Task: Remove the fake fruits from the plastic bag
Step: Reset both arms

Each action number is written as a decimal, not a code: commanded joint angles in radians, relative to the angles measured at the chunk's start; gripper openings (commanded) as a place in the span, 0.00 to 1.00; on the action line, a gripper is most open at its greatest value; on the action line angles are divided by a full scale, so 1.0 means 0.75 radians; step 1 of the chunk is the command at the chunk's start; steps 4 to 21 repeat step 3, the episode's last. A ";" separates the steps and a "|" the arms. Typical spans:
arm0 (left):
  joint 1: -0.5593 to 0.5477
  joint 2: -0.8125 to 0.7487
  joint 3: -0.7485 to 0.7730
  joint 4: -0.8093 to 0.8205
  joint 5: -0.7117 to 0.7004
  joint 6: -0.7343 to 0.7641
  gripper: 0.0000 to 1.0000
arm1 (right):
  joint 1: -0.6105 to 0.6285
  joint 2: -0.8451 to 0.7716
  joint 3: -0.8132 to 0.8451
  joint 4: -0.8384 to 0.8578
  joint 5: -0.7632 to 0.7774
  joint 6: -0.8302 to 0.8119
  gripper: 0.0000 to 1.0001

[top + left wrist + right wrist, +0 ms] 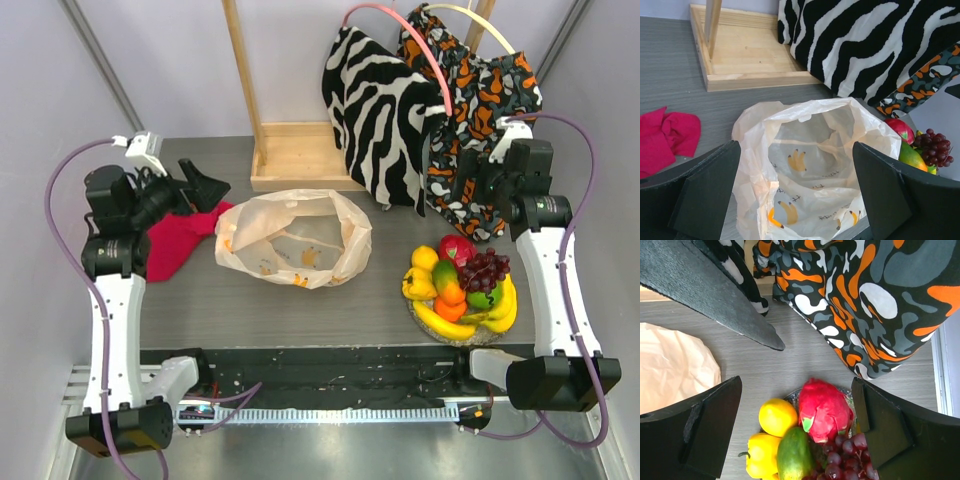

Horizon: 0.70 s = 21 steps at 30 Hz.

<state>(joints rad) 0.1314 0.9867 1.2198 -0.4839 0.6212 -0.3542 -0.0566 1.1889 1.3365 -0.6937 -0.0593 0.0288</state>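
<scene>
Thin, crinkly plastic bag (293, 238) lies limp mid-table, seemingly empty. Light, slippery fruits (462, 285) are heaped on the right plate (465, 342). Left gripper (796, 146) and right gripper (797, 381) gape, holding nothing. The bag's rim looks best for pinching.

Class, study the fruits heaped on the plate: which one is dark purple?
The grape bunch, lying on top of the heap. It alone is a cluster of small dark balls; the rest are single yellow, red, orange or green pieces.

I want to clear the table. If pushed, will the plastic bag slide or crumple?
Probably crumple: the plastic bag looks thin and creased, its mouth sagging open. Nothing bulky shows inside, so it is likely very light and may also skid.
</scene>
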 commanded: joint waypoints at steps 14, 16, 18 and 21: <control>0.007 -0.007 0.047 0.056 -0.016 0.014 1.00 | -0.002 -0.010 0.022 0.088 -0.025 0.023 0.99; 0.007 -0.007 0.047 0.056 -0.016 0.014 1.00 | -0.002 -0.010 0.022 0.088 -0.025 0.023 0.99; 0.007 -0.007 0.047 0.056 -0.016 0.014 1.00 | -0.002 -0.010 0.022 0.088 -0.025 0.023 0.99; 0.007 -0.007 0.047 0.056 -0.016 0.014 1.00 | -0.002 -0.010 0.022 0.088 -0.025 0.023 0.99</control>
